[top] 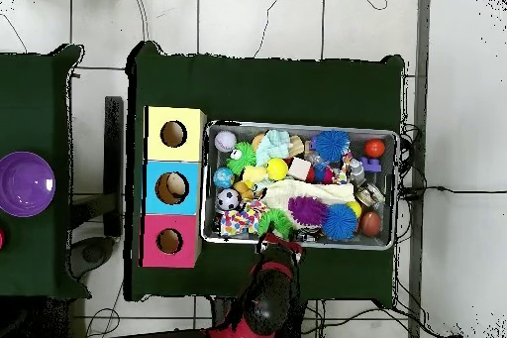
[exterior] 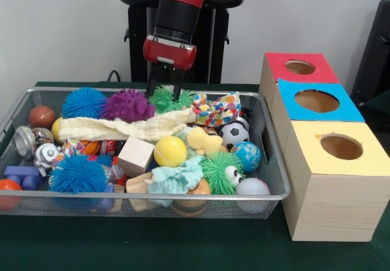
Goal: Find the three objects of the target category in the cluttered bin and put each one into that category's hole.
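From the front view, L to R: the bin (exterior: 272, 195) sits on the green surface (exterior: 183, 246), packed w/ clutter. Far L inside it are a brown ball (exterior: 41, 116) and a silver toy (exterior: 33, 142); then a blue spiky ball (exterior: 83, 103) and a purple spiky ball (exterior: 127, 105) along the back wall. A cream waffle cloth (exterior: 125, 126) drapes across the middle, w/ a wooden cube (exterior: 136, 156) and a yellow ball (exterior: 170, 151) in front of it.

My fingers (exterior: 164, 90) hang at the back rim, just over a green spiky ball (exterior: 169, 98). They point down, and they're spread (dark prongs against a dark pedestal).

Just R of them lies one dotted fabric piece (exterior: 216, 109), white w/ coloured spots, at the back of the bin, beside a soccer ball (exterior: 234, 134). Other pieces of that kind don't show plainly from here. A mint cloth (exterior: 177, 178) sits near the front.

R of the bin stand three boxes in a row: red top (exterior: 300, 67) farthest, blue top (exterior: 317, 101) in the middle, and the yellow-topped box nearest the camera w/ its hole (exterior: 341, 147).

Overhead, the fabric piece (top: 238, 221) lies in the bin corner nearest the red-topped box, well apart from the hole (top: 173, 134).
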